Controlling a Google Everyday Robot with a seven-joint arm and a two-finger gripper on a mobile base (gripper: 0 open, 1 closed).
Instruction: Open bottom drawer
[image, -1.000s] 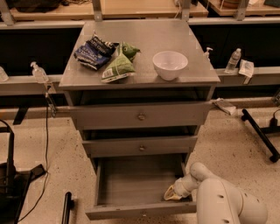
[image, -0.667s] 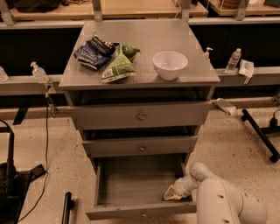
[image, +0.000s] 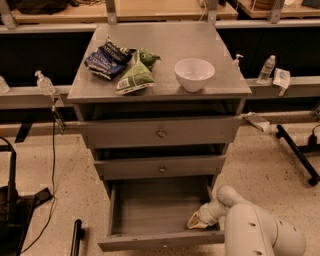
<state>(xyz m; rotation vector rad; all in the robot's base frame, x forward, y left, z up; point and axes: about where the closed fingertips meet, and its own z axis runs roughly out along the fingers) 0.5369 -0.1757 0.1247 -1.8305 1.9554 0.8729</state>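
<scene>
Before me stood the grey cabinet (image: 200, 97), and its flat top surface (image: 165, 40) carried a few loose things. Below the two shut fronts, the bottom drawer (image: 150, 207) stood drawn well out over the speckled floor (image: 260, 160), its plain grey tray bare and its narrow front panel nearest to me. My white arm (image: 260, 232) came in from the lower right and bent over the drawer's right wall. The top drawer (image: 120, 134), the widest front, sat closed just under the surface, and the middle drawer (image: 130, 168) sat closed beneath it, each with a small round knob at its centre. On the surface lay a blue snack bag (image: 107, 59) at the left, with a green bag (image: 136, 75) touching its right side, and a white bowl (image: 194, 74) stood upright, apart from them, toward the right. My hand (image: 199, 220) was inside the bottom drawer at its front right corner, low over the tray and close to the right wall; it was partly open; whether it was moving wider I could not tell. A water bottle (image: 268, 69) stood on the ledge to the right of the cabinet.
</scene>
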